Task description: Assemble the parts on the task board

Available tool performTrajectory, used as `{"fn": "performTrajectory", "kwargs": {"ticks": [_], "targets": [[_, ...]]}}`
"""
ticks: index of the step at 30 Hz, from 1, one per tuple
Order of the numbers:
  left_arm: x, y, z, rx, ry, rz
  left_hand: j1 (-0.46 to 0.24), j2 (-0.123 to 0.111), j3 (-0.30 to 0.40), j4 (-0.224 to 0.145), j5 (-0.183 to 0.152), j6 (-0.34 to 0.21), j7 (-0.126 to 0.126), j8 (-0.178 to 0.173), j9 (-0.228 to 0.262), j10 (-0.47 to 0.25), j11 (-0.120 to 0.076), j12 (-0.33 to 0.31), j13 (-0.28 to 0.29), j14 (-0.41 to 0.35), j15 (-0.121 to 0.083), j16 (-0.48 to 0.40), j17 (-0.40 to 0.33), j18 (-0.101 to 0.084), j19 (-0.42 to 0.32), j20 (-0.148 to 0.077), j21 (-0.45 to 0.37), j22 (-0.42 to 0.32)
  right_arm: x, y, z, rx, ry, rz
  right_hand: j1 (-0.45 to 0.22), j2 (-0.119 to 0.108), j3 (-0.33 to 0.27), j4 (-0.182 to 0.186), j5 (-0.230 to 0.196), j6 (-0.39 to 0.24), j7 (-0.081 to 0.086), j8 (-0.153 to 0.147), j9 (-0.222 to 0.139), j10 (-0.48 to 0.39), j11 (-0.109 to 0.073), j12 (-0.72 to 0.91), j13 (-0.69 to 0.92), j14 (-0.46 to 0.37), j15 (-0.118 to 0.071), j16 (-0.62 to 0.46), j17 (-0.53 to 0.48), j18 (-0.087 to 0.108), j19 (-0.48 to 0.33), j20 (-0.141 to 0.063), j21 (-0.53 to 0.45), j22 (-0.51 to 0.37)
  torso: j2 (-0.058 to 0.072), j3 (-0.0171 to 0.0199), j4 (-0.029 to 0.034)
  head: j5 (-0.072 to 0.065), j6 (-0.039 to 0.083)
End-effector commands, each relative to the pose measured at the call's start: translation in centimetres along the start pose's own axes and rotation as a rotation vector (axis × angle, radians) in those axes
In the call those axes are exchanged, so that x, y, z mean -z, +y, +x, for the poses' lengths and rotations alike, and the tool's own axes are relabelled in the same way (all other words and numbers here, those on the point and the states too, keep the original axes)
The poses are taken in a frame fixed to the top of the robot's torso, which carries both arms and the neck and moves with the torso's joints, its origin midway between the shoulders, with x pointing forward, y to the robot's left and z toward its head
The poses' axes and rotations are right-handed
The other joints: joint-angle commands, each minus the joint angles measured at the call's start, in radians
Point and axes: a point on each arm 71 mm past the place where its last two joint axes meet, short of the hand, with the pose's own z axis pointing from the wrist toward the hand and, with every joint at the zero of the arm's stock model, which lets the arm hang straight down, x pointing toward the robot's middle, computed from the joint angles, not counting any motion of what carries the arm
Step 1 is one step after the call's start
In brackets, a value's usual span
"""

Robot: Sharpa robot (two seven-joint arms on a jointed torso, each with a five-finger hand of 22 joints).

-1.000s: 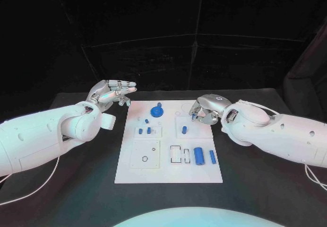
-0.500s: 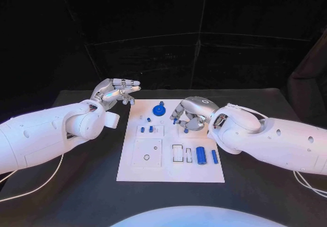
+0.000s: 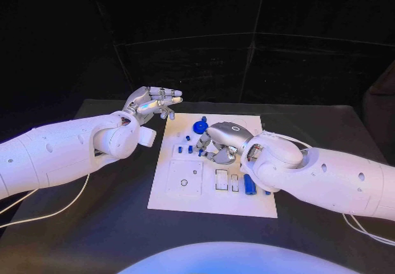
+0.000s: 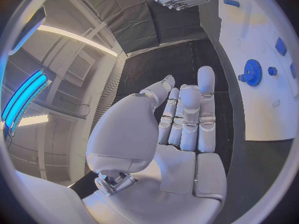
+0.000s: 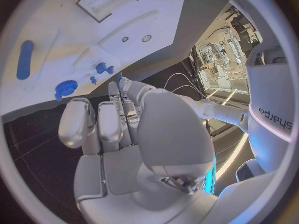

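The white task board (image 3: 191,194) lies mid-table. On it a blue gear (image 3: 200,125) stands at the far end, with small blue pegs (image 3: 180,149) just nearer. A blue cylinder (image 3: 249,183) lies at the near right. My right hand (image 3: 221,140) hangs over the board's middle with fingers curled down, and a small blue peg (image 3: 201,152) shows at its fingertips, apparently pinched. In the right wrist view that peg (image 5: 118,76) sits by the fingertips of the hand (image 5: 118,129), beyond them the gear (image 5: 65,89). My left hand (image 3: 152,101) hovers off the board's far left corner, holding nothing.
The board carries raised white blocks with holes (image 3: 184,182) and rectangular slots (image 3: 221,178). Black table (image 3: 99,217) surrounds it, with a white cable (image 3: 49,214) at the left. The left wrist view shows the left hand (image 4: 181,119), the board (image 4: 261,109) and the gear (image 4: 252,72).
The camera has shifted. My right hand has moved from the board's right side in over its middle, its fingers carrying along a small blue peg. The left hand has stayed in place.
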Motion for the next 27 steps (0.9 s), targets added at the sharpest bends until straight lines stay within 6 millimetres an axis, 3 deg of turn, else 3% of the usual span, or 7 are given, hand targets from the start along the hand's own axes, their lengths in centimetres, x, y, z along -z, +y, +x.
{"fn": "performTrajectory", "kwargs": {"ticks": [1,7,10,22,27], "targets": [[-0.1,-0.3,0.4,0.016,0.025,0.026,-0.019,-0.006,-0.013,0.003,0.003,-0.003,0.003,0.003,-0.001,-0.012,0.001,0.006,-0.001,-0.006,0.001,-0.004,-0.002,0.013,0.000,0.001,-0.008,-0.002,-0.2,0.4,1.2,0.024,0.049,-0.024,-0.008,0.000,0.005,0.000,0.006,-0.003,0.004,-0.004,0.000,-0.004,0.004,-0.005,0.000,0.023,0.000,0.003,0.000,0.003,0.000,0.000,0.003,0.000,-0.001,0.0013,-0.0009,0.012,-0.005],[-0.2,-0.3,0.8,0.022,0.039,0.030,-0.026,-0.007,-0.019,0.006,0.003,-0.006,0.004,0.002,-0.002,-0.016,0.002,0.009,-0.001,-0.006,0.002,-0.003,-0.003,0.013,0.000,0.002,-0.010,-0.004,-0.9,0.6,2.7,0.041,0.070,-0.027,-0.009,-0.001,0.006,-0.002,0.007,-0.004,0.005,-0.004,0.000,-0.005,0.004,-0.005,0.000,0.023,0.000,0.004,0.001,0.003,0.000,0.000,0.003,0.000,-0.002,0.0011,-0.0020,0.025,-0.011],[-0.2,-0.3,0.9,0.024,0.043,0.029,-0.026,-0.007,-0.019,0.006,0.003,-0.006,0.004,0.002,-0.002,-0.016,0.002,0.009,-0.001,-0.006,0.002,-0.003,-0.003,0.013,0.000,0.002,-0.010,-0.004,-1.1,0.7,3.1,0.051,0.076,-0.026,-0.009,-0.001,0.006,-0.002,0.007,-0.004,0.005,-0.004,0.000,-0.005,0.004,-0.005,0.000,0.023,0.000,0.004,0.001,0.003,0.000,0.000,0.003,0.000,-0.001,0.0009,0.0009,0.027,-0.015],[-0.4,-0.2,1.1,0.027,0.052,0.031,-0.040,-0.006,-0.032,0.013,0.003,-0.010,0.004,0.001,-0.002,-0.019,0.002,0.016,0.000,-0.008,0.003,-0.003,-0.007,0.013,0.001,0.003,-0.015,-0.007,-1.5,0.7,4.4,0.060,0.102,-0.020,-0.011,-0.001,0.012,-0.008,0.009,-0.007,0.006,-0.004,0.000,-0.008,0.005,-0.005,0.000,0.023,0.001,0.004,0.000,0.003,0.000,0.001,0.003,0.000,-0.001,0.0005,-0.0018,0.033,-0.019],[-0.4,-0.2,1.1,0.027,0.052,0.029,-0.041,-0.005,-0.033,0.014,0.003,-0.010,0.004,0.001,-0.002,-0.020,0.002,0.017,0.000,-0.008,0.003,-0.003,-0.007,0.013,0.001,0.004,-0.015,-0.008,-1.5,0.7,4.7,0.061,0.112,-0.023,-0.011,-0.001,0.012,-0.008,0.009,-0.007,0.006,-0.004,0.000,-0.008,0.005,-0.005,0.000,0.023,0.001,0.004,0.000,0.003,0.000,0.001,0.003,0.000,-0.001,0.0016,-0.0024,0.044,-0.021]]}}
